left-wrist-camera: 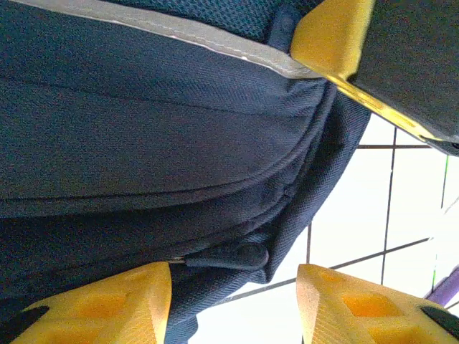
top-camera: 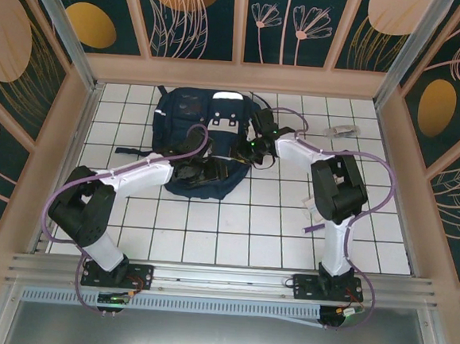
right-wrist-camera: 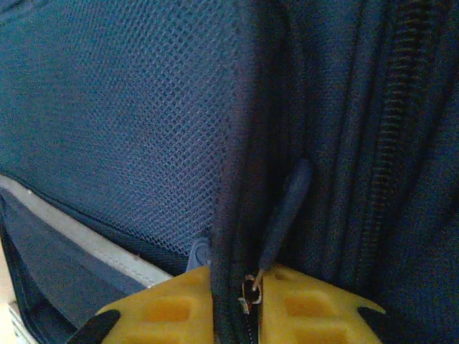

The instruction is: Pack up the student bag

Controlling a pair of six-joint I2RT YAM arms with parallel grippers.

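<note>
lying at the upper centre of the top view, on a white tiled table (top-camera: 273, 227), is a large navy-blue fabric student bag (top-camera: 182, 116) with thin white stripes and dark straps. the left gripper (left-wrist-camera: 233, 279), yellow fingers spread, straddles the bag's corner beside a dark zip pull (left-wrist-camera: 237, 256). the right gripper (right-wrist-camera: 237, 290) is pressed together, pinching the bag's zip seam.

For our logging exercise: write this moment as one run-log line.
task: pack bag | left hand: open, at bag edge | right hand: closed on bag seam
</note>
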